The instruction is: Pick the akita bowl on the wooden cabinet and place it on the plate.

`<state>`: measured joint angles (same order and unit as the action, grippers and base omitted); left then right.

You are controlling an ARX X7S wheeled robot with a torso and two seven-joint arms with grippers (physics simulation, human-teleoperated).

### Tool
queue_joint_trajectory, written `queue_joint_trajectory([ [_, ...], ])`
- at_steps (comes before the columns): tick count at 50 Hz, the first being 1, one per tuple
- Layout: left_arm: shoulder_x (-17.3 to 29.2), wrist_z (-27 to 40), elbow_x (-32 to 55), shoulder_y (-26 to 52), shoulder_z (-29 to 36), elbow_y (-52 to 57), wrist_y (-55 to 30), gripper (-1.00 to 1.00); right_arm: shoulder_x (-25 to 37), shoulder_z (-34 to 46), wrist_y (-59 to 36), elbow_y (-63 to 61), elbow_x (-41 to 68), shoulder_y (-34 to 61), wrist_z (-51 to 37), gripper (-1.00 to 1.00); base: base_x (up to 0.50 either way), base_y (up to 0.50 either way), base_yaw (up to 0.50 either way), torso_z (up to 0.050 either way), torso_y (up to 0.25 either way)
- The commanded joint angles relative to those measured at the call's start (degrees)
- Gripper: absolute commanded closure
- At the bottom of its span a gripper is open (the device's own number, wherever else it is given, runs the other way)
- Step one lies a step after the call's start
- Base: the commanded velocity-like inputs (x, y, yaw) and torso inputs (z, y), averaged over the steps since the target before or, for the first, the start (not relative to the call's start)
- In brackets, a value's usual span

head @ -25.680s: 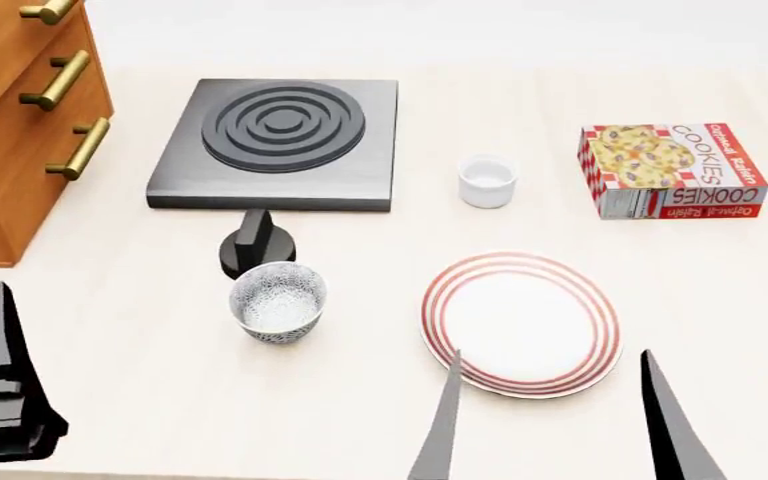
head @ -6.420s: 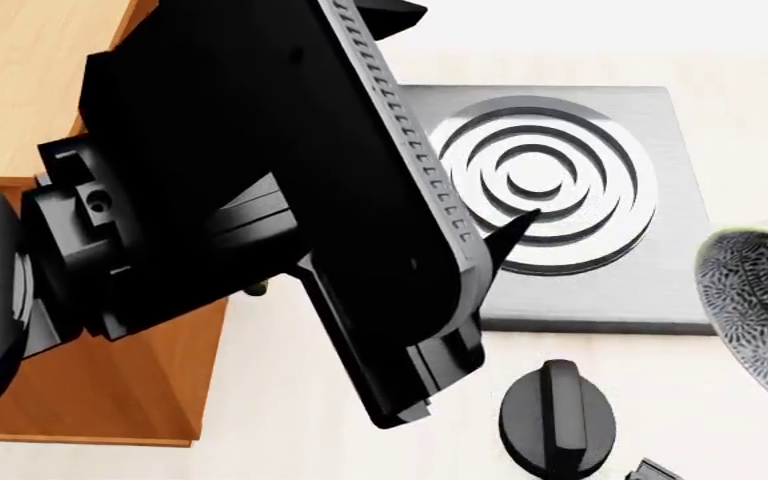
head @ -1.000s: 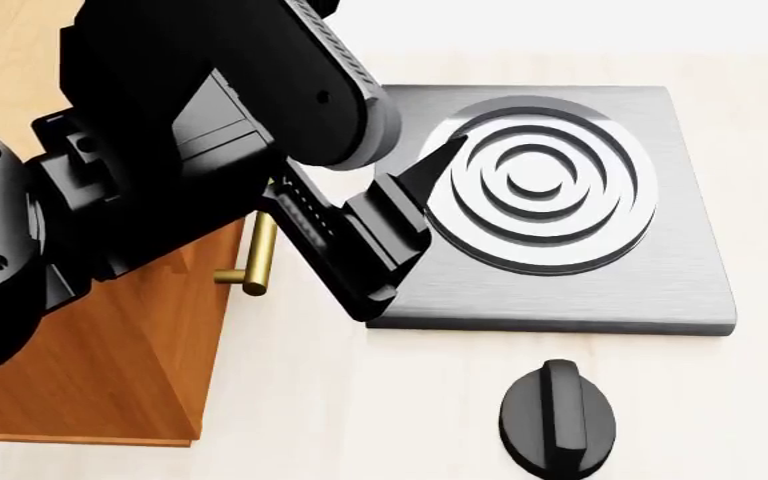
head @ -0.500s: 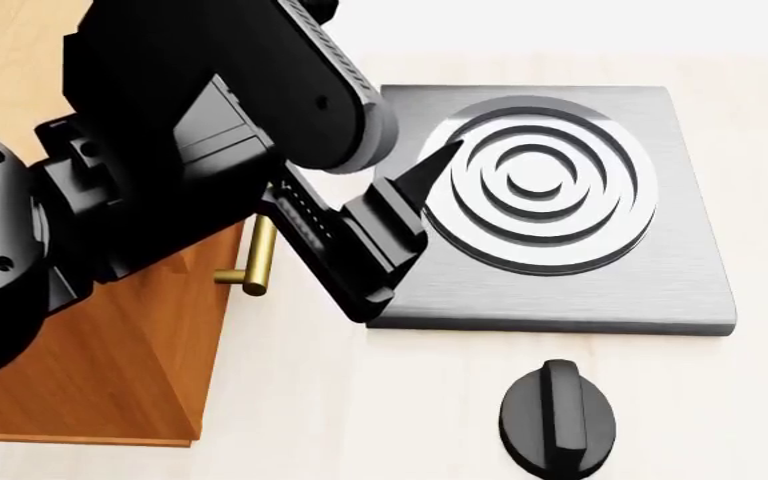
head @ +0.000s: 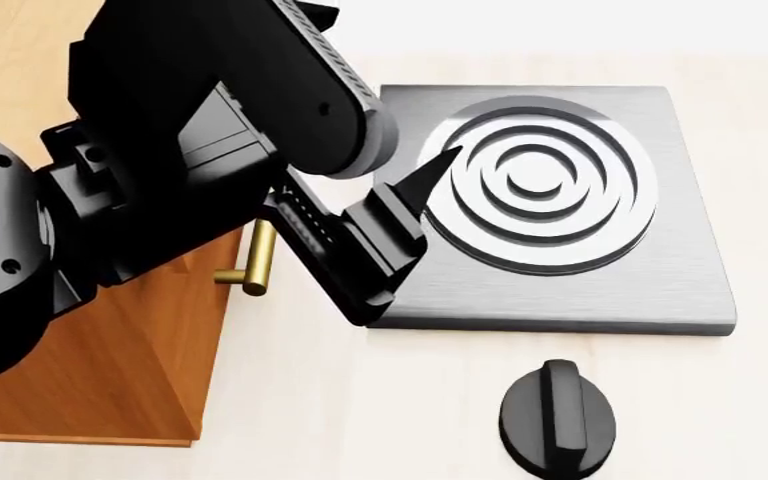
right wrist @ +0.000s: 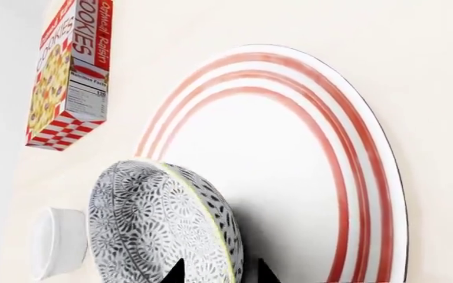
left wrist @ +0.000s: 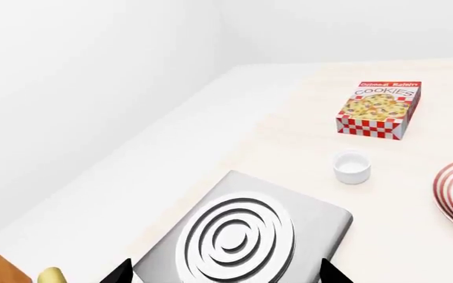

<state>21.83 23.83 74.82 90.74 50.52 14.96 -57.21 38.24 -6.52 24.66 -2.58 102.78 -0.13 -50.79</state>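
the akita bowl [right wrist: 160, 227] hangs in the right tool [right wrist: 214, 270], whose two dark tips show either side of the bowl's rim in the right wrist view, one against the speckled outside and one on the inner side, so the tool is pinching the bowl by its wall. the bowl is tilted, its mouth turned sideways rather than up, and it sits over the plate [right wrist: 321, 177], toward the edge nearest the small white cup [right wrist: 57, 242]; whether its base already touches the plate cannot be told. the relation that matters for the coming move: the plate's open white centre lies just beyond the bowl's outer wall, so judging from this the bowl needs righting and lowering almost straight down, with only a small shift toward the centre. the right arm is plainly the one at work. the left tool [left wrist: 222, 276] shows only two tips well apart with nothing between them, spread and idle above the grey stove [left wrist: 246, 236], near the wooden cabinet [head: 91, 380]. in the head view the left arm [head: 184, 170] fills much of the picture, and bowl and plate are out of sight there. a cookies box [left wrist: 380, 109] and a black knob [head: 558, 418] lie clear of the placing spot.
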Motion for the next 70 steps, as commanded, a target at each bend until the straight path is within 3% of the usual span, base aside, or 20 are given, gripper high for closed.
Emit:
queue_joint_trajectory([
  [1,0.08,-0.01,0.05,-0.01,0.15,0.09,0.11,-1.0,0.4,0.06,-0.26,-0.68,-1.89,0.14,0.2,-1.0,0.0,0.0,0.0,0.0,0.0],
  [23,0.66,0.08,0.03,-0.29,0.33,0.14,0.42,-1.0,0.11,-0.14,-0.61,-0.83,-2.05,-0.24,1.02,-1.0,0.0,0.0,0.0,0.0,0.0],
  [47,1.2,0.68,0.74,0.0,0.11,0.41,0.38,-1.0,2.97,-3.64,0.52,-8.99,-4.14,-3.29,-2.05,-1.0,0.0,0.0,0.0,0.0,0.0],
  [70,1.64,0.74,1.1,0.16,0.04,0.68,0.59,-1.0,12.47,-9.64,1.67,-30.03,-15.38,-4.29,-15.69,-1.0,0.0,0.0,0.0,0.0,0.0],
])
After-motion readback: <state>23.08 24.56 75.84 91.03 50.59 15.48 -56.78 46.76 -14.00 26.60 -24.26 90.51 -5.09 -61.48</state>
